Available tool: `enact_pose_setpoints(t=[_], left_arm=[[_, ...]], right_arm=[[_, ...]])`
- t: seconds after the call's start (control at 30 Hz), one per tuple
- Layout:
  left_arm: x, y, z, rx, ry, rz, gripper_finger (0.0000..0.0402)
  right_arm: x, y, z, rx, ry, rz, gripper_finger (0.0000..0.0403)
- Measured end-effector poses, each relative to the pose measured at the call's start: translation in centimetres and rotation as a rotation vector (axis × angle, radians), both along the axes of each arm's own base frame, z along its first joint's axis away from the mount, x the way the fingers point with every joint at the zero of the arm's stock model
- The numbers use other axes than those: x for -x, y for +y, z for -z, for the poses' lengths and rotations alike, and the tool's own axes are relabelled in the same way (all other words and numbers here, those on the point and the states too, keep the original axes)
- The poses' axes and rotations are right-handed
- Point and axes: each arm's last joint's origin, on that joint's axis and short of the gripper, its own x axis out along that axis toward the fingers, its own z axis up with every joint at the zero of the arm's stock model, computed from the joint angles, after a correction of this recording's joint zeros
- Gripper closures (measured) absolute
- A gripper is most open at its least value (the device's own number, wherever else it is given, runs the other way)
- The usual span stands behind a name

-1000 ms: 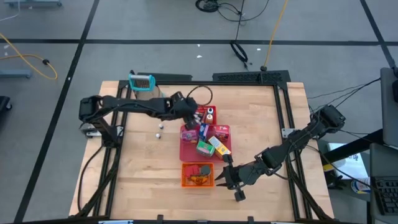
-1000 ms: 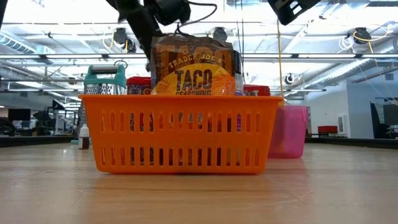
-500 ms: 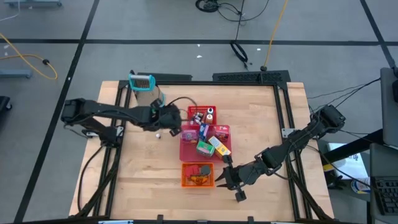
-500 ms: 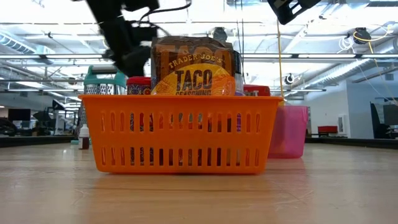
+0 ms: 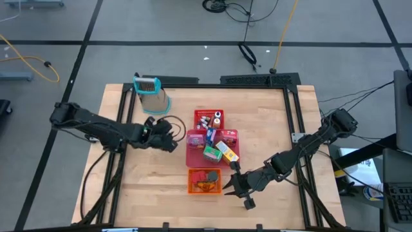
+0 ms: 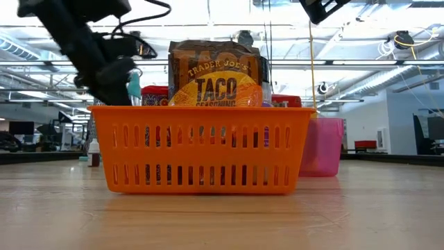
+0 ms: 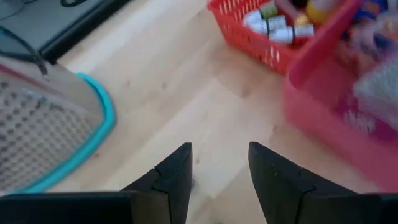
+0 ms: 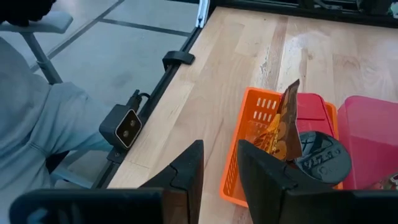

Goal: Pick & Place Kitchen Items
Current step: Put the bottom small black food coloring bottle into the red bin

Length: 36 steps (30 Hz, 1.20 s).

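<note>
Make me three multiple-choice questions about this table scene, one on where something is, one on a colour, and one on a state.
1. Where does the taco seasoning packet stand?
A. in the orange basket
B. on the bare table
C. in the left hand

2. What colour is the grater's handle?
A. black
B. teal
C. yellow

3. What is the left hand holding?
A. a jar
B. a red block
C. nothing

Answers:
1. A, the low view shows the packet rising out of the basket.
2. B, the high view shows a teal top on the grater.
3. C, the left wrist view shows bare wood between the parted fingers.
</note>
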Motion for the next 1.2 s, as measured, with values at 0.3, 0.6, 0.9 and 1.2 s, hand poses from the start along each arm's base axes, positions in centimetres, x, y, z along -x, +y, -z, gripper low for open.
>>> enact_pose_setpoints(t=[0.3,0.6,0.9,1.2], left_arm=[[1.5,-1.7,2.1,0.018,0.015,0.035,0.0243],[1.9,-3.0,2.3,0.012,0.031,0.095,0.0243],[2.7,-2.9,3.4,0.0,0.07,0.095,0.0243],[4.2,-2.4,6.9,0.038,0.004,0.065,0.0243]], right_arm=[[0.0,0.0,0.0,-0.003,-0.004,0.0,0.0314],[-0.1,0.1,-0.2,-0.011,-0.017,0.0,0.0314],[-0.2,0.1,-0.4,-0.023,-0.036,0.0,0.0314],[-0.2,0.1,-0.4,-0.023,-0.036,0.0,0.0314]])
